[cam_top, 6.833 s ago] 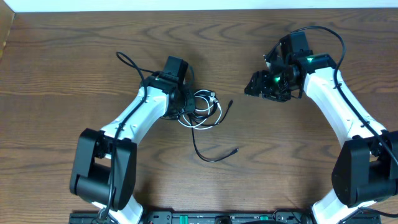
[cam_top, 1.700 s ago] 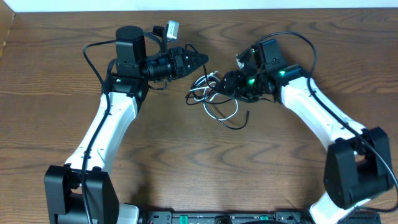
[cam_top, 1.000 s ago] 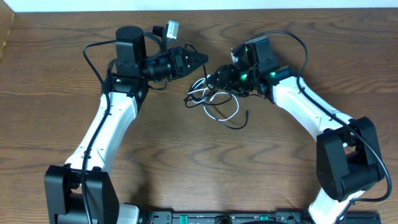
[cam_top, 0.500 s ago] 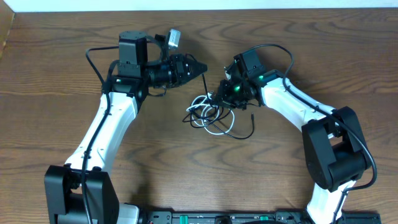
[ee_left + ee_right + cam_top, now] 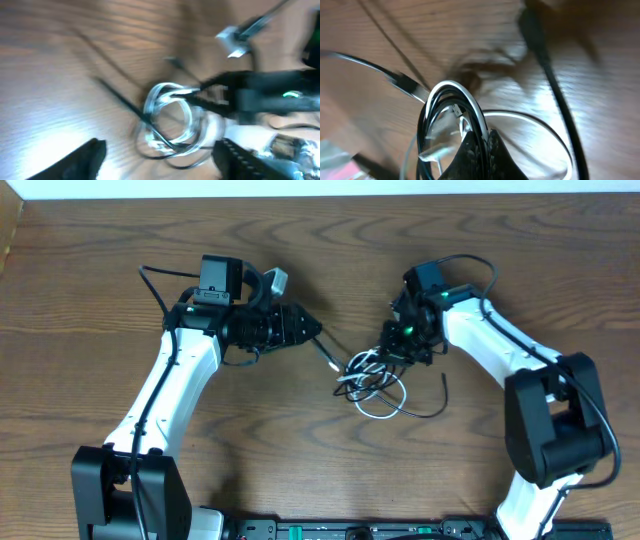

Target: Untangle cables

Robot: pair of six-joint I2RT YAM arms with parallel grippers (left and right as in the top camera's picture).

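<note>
Fingers (image 5: 470,155) of the right gripper (image 5: 390,352) pinch cables (image 5: 375,387), well off table (image 5: 100,240) edges.

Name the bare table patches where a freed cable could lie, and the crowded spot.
Free: table in front of the cable tangle, between left arm and right arm; also left of the left arm. Crowded: around the tangle, between left gripper and right gripper.

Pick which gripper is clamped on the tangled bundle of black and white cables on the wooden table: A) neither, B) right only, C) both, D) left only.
B: the right wrist view shows the right gripper pinched shut on loops of the tangled bundle of black and white cables, while the left gripper has its fingers spread wide open.
</note>
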